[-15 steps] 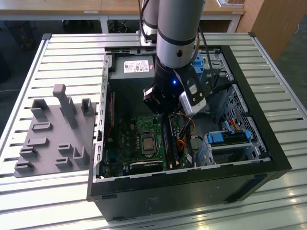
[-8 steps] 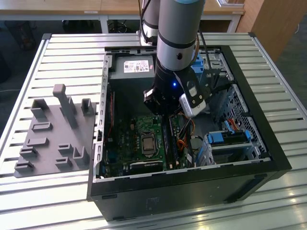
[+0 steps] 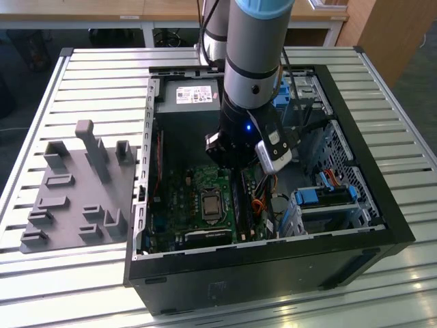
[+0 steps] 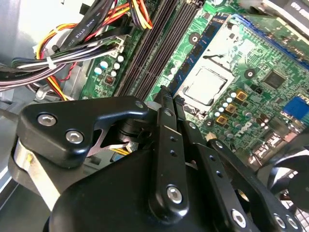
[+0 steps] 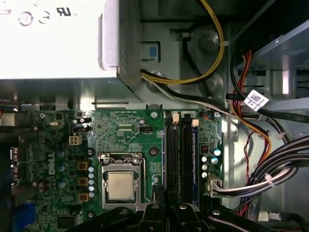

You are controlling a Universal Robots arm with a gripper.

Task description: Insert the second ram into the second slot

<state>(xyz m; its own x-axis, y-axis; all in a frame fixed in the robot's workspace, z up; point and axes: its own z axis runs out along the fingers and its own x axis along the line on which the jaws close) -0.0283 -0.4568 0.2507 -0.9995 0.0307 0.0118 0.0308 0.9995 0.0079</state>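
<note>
Directly beneath end effector [image 4: 166,104]: memory slots [image 5: 181,154].

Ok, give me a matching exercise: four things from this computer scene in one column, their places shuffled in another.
Things:
1 processor
2 grey tray
3 power supply
4 gripper

Places:
A on the slatted table, outside the case
B over the memory slots
C in its socket on the green board
D silver box with yellow wires leaving it

Pairs: 1-C, 2-A, 3-D, 4-B
</note>
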